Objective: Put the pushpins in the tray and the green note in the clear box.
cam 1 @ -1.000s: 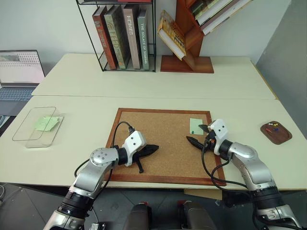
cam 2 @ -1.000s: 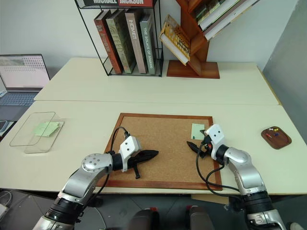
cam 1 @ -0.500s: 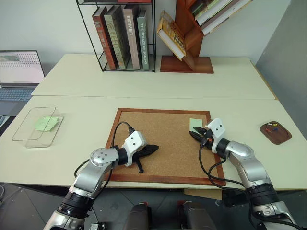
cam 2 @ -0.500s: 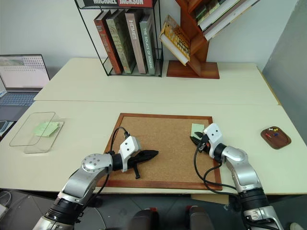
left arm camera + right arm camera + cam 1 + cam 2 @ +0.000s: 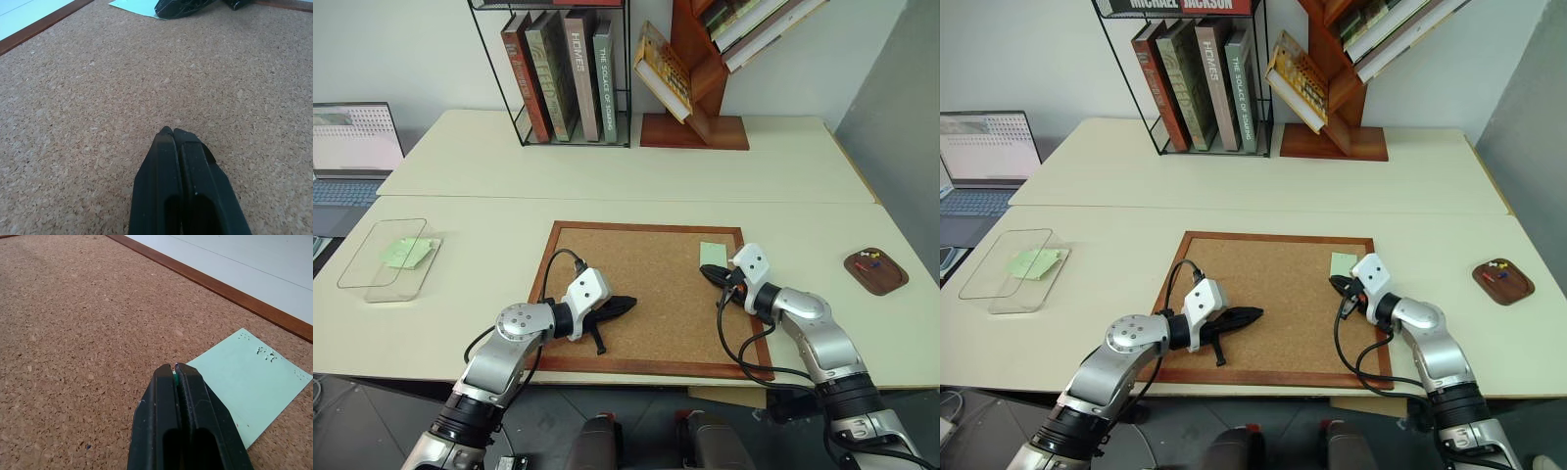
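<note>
A pale cream bench (image 5: pixel 636 166) is standing against the back wall here, with a wire rack of books (image 5: pixel 566 73) and a slanted wooden bookshelf (image 5: pixel 705 69) standing along its far edge and a laptop (image 5: pixel 352 147) sitting off the far left corner. A wood-framed corkboard (image 5: pixel 646 294) is lying near the middle of the front edge.

The right end effector (image 5: pixel 708 274) is lying low over the corkboard's right side, its two black fingers pressed together, and in its wrist view a sliver of green is showing between the tips, right at the near corner of the green note (image 5: pixel 249 382). Whether it is really gripping the paper, I cannot tell. The green note is lying flat on the cork by the board's far right corner, pinholes showing along its far edge.

The left end effector (image 5: pixel 628 304) is resting over the board's near left part, fingers closed flat against each other with nothing between them, pointing across the cork toward the right one, well apart from it.

Over by the bench's right edge the tray (image 5: pixel 876 271) is sitting with the pushpins (image 5: pixel 871 257) lying inside it, a red one and paler ones as far as I can make out. Near the left edge, the clear box (image 5: pixel 389 258) is holding a brighter green sheet (image 5: pixel 408 252), lying inside it.
</note>
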Controlling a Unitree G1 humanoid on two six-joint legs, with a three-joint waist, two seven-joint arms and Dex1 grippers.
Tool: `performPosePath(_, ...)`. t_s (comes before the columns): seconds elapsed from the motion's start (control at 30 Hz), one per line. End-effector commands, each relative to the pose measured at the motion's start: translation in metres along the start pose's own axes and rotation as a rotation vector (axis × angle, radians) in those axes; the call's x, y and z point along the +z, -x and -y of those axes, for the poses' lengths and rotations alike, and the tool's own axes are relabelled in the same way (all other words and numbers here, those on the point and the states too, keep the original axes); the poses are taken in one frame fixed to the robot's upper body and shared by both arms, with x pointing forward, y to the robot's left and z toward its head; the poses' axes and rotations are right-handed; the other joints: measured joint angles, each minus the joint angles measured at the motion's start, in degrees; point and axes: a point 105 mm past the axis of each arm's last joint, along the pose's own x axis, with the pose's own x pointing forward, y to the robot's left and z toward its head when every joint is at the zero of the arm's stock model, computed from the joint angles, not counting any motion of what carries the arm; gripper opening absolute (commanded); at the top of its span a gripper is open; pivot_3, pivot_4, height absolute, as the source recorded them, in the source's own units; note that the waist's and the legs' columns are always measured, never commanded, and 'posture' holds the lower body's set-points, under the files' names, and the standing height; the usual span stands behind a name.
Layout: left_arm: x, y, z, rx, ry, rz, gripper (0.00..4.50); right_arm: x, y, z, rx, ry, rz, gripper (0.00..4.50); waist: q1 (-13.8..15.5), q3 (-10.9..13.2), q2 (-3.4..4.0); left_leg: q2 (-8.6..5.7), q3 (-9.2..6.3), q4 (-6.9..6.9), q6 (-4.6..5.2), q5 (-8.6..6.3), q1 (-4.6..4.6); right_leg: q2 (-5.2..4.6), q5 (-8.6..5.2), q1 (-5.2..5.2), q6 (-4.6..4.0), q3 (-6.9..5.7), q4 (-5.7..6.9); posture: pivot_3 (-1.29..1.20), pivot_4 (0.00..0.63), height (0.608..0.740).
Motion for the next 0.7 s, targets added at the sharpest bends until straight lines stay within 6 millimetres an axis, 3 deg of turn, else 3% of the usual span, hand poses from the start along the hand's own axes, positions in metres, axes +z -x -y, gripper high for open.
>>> performPosePath(0.03, -0.02, 0.002, 0.008, -0.021, 0.032, -0.077, 0.0, 0.022, -0.001, -0.004, 0.023, 0.032, 0.095, 0.0, 0.0, 0.0, 0.0, 0.0, 0.0, 0.0, 0.0, 0.0, 0.0, 0.0, 0.0, 0.0, 0.0, 0.0, 0.0, 0.0, 0.15, 0.74)
performPosePath(0.47, -0.019, 0.0, 0.01, -0.027, 0.033, -0.075, 0.0, 0.06, 0.004, -0.003, 0.005, 0.066, 0.225, 0.0, -0.2, 0.0, 0.0, 0.01, -0.01, -0.02, 0.0, 0.0, -0.02, 0.01, 0.0, -0.05, 0.0, 0.0, 0.03, 0.0, 0.15, 0.74)
performPosePath(0.7, -0.02, -0.001, 0.011, -0.03, 0.037, -0.074, 0.0, 0.069, 0.01, -0.001, -0.001, 0.072, 0.243, 0.0, -0.1, 0.0, 0.0, -0.01, 0.02, -0.01, 0.0, 0.0, -0.04, -0.01, 0.0, -0.05, 0.0, 0.01, -0.01, 0.0, 0.15, 0.74)
